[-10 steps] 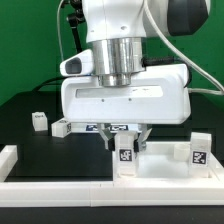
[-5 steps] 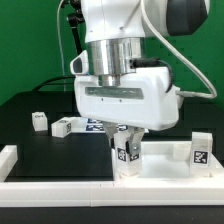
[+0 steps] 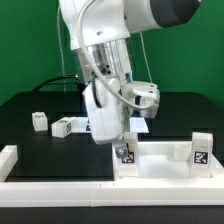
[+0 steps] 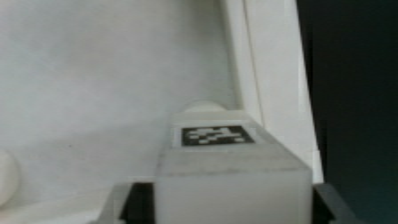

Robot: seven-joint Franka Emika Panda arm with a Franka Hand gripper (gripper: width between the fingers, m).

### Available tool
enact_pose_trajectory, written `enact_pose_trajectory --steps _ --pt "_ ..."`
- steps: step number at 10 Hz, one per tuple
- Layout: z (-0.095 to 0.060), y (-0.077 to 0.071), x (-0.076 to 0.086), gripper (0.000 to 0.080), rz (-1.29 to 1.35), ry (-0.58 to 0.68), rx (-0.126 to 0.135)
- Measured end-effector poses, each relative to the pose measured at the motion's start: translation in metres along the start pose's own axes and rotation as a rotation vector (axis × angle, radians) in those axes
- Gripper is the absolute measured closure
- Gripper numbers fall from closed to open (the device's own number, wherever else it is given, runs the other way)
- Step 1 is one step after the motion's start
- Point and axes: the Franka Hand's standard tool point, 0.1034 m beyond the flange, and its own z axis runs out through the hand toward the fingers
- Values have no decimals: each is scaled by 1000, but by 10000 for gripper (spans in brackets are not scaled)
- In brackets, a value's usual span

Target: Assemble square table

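The white square table top point(image 3: 162, 160) lies at the exterior view's lower right, rim up. My gripper point(image 3: 122, 143) is shut on a white tagged leg point(image 3: 125, 155) that stands upright at the top's near-left corner. In the wrist view the leg point(image 4: 222, 160) fills the space between my dark fingers point(image 4: 135, 205), with its tag facing the camera and the top's raised rim point(image 4: 267, 70) beside it. Another leg point(image 3: 199, 148) stands on the top's right side. Two loose legs point(image 3: 39, 121) point(image 3: 62, 126) lie on the black table at the left.
A long low white border rail point(image 3: 60, 186) runs along the front edge and turns up at the left point(image 3: 8, 156). A flat white piece, probably the marker board point(image 3: 141, 125), shows behind my arm. A green wall is at the back.
My hand has turned about its vertical axis, from broadside to edge-on in the exterior view. The leg has stayed in the jaws at the same corner of the top.
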Motion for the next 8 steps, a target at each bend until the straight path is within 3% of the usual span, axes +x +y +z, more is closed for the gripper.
enact_pose_trajectory --steps 1,2,4,8 --pt "0 0 0 429 18 3 -1" --pt "0 0 -1 429 -63 8 1" --pt "0 0 -13 181 -476 60 6" --pt "1 -1 -13 151 -957 84 -13"
